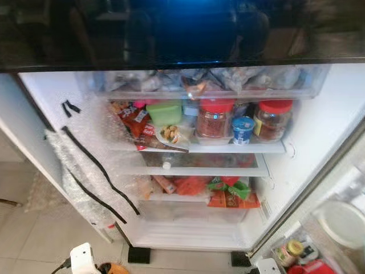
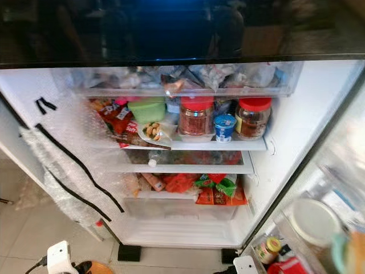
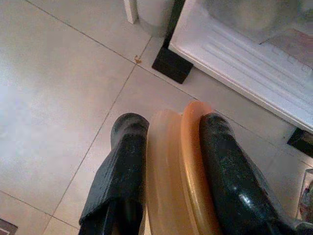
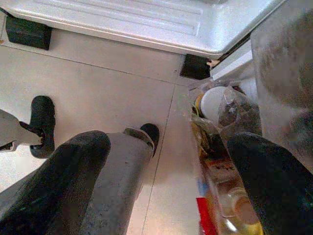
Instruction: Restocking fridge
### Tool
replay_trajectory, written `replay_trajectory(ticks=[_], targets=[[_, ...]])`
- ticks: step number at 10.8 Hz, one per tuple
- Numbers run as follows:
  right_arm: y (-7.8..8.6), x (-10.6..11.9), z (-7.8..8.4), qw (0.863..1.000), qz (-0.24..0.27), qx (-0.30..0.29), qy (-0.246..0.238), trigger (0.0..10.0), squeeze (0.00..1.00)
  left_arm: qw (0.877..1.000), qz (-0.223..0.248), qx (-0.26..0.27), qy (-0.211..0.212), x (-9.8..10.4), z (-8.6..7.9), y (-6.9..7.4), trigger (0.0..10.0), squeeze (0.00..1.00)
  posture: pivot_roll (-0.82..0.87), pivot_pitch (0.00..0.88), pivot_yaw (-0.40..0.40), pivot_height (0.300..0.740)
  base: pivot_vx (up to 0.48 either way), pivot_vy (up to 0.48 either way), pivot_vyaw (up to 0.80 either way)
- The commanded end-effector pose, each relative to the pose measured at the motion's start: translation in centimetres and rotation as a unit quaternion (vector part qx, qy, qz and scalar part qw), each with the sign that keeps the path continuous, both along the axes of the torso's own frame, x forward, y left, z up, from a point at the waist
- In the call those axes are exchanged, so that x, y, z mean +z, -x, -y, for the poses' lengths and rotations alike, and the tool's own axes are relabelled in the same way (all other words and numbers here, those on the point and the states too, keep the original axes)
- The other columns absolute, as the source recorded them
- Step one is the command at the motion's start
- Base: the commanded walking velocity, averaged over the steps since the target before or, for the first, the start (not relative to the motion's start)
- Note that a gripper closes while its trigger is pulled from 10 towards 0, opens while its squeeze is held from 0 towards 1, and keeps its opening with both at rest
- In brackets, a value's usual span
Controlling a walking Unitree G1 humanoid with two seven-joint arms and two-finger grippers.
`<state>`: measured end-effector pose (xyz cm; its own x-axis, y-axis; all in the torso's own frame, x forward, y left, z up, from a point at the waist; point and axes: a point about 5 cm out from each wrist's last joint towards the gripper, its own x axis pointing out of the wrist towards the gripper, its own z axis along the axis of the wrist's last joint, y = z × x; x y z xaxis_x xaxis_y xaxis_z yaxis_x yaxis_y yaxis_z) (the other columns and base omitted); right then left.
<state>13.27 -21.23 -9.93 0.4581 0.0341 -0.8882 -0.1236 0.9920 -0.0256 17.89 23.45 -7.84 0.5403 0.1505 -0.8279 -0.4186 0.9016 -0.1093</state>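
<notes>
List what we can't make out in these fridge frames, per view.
- Top drawer contents, eye views: blurred behind frosted plastic.
- Red-lid jars, eye views: labels too small.
- Orange disc between the left gripper fingers, left wrist view: cut off by the edge, identity unclear.
- Door shelf items, right wrist view: blurred, partly behind the right gripper.

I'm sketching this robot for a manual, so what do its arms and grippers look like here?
The left gripper has two long, thick black fingers with rounded tips and a slightly scuffed, glossy surface. The right gripper has the same black, round-ended fingers, and a silver-grey body sits beside one of them. In the eye views, white housings show low at the frame edge, the left with a black cable.
</notes>
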Motion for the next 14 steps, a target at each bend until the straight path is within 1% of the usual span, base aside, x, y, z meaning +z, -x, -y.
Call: replay_trajectory(ticks=[1, 2, 4, 5, 7, 8, 9, 10, 11, 12, 13, 14], targets=[[0.0, 0.0, -0.1, 1.000, 0.001, -0.004, 0.000, 10.0, 0.00, 0.999, -0.030, -0.004, 0.024, -0.9, 0.9, 1.5, 10.0, 0.00, -0.09, 0.000, 0.030, 0.740, 0.000, 0.000, 0.00], [0.0, 0.0, -0.1, 1.000, -0.001, -0.005, -0.002, 10.0, 0.00, 0.999, -0.026, -0.002, 0.027, -0.9, 0.9, 1.4, 10.0, 0.00, -0.09, 0.000, 0.031, 0.740, 0.000, 0.000, 0.00], [0.4, -0.2, -0.3, 1.000, -0.021, -0.004, -0.018, 10.0, 0.00, 1.000, -0.012, -0.004, 0.022, -0.7, 0.8, 1.2, 10.0, 0.00, -0.10, 0.000, 0.030, 0.740, 0.000, 0.000, 0.00], [0.4, -0.2, -0.3, 1.000, -0.024, 0.000, -0.020, 10.0, 0.00, 0.999, 0.022, 0.005, 0.027, -0.4, 0.8, 0.8, 10.0, 0.00, -0.08, 0.000, 0.024, 0.740, 0.000, 0.000, 0.00], [0.4, -0.2, -0.3, 0.999, -0.024, 0.002, -0.021, 10.0, 0.00, 0.998, 0.053, -0.009, 0.039, -0.1, 1.0, 0.3, 10.0, 0.00, -0.08, 0.000, 0.021, 0.740, 0.000, 0.000, 0.00], [0.3, -0.2, -0.3, 0.999, -0.024, 0.003, -0.021, 10.0, 0.00, 0.990, 0.123, -0.037, 0.055, 1.5, 2.1, -2.9, 10.0, 0.00, -0.08, 0.000, 0.022, 0.740, 0.000, 0.000, 0.00], [0.3, -0.2, -0.2, 0.999, -0.024, 0.004, -0.021, 10.0, 0.00, 0.973, 0.207, -0.076, 0.068, 4.2, 3.8, -7.1, 10.0, 0.00, -0.08, 0.000, 0.020, 0.740, 0.000, 0.000, 0.00], [0.2, -0.1, -0.2, 0.999, -0.024, 0.006, -0.021, 10.0, 0.00, 0.958, 0.255, -0.102, 0.080, 5.7, 4.6, -8.7, 10.0, 0.00, -0.07, 0.000, 0.017, 0.740, 0.000, 0.000, 0.00], [0.0, -0.1, -0.2, 0.999, -0.025, 0.009, -0.020, 10.0, 0.00, 0.944, 0.301, -0.104, 0.082, 6.8, 4.5, -9.6, 10.0, 0.00, -0.07, 0.000, 0.016, 0.740, 0.000, 0.000, 0.00], [-0.1, 0.0, -0.1, 1.000, -0.023, 0.008, -0.019, 10.0, 0.00, 0.931, 0.335, -0.111, 0.090, 7.8, 4.6, -10.2, 10.0, 0.00, -0.08, 0.000, 0.015, 0.740, 0.000, 0.000, 0.00], [-0.1, 0.0, 0.0, 1.000, -0.022, 0.007, -0.017, 10.0, 0.00, 0.913, 0.368, -0.126, 0.125, 8.9, 5.6, -10.7, 10.0, 0.00, -0.08, 0.000, 0.015, 0.740, 0.000, 0.000, 0.00], [-0.1, 0.0, 0.0, 1.000, -0.022, 0.006, -0.017, 10.0, 0.00, 0.893, 0.392, -0.144, 0.170, 9.8, 6.8, -10.5, 10.0, 0.00, -0.08, 0.000, 0.015, 0.740, 0.000, 0.000, 0.00]])
